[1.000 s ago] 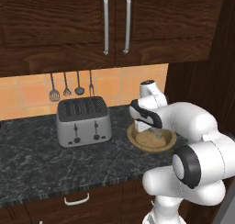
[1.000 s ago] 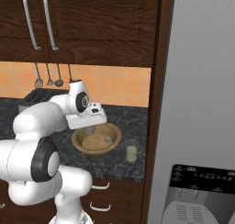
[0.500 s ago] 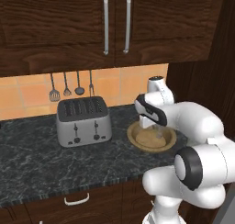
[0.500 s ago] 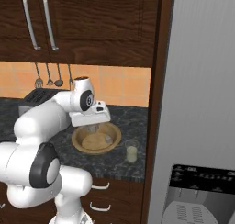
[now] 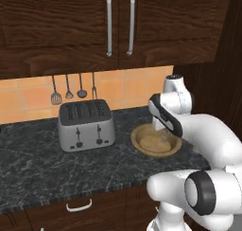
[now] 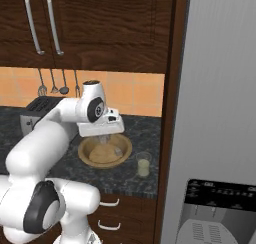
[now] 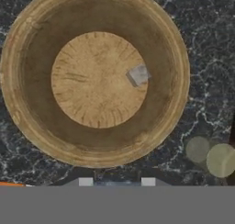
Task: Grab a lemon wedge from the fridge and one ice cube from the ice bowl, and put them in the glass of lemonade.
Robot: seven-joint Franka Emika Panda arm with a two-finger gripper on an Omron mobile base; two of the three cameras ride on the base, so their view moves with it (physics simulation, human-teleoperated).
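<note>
Presently, left base view: ice bowl [image 5: 156, 141] centre-right on dark worktop [image 5: 38, 166], arm above it. Right base view: fingers [image 6: 103, 139] open, empty, over bowl at centre; glass of lemonade [image 6: 143, 164] just right. Hand view: ice cube [image 7: 138, 74] inside bowl, right of middle; glass lower right.

From the left base camera the arm hides part of the far rim of the ice bowl [image 5: 142, 142], while the fridge [image 6: 220, 113] runs off the right base picture and the ice cube [image 7: 138, 75] looks blurred, perhaps slightly tilted.
</note>
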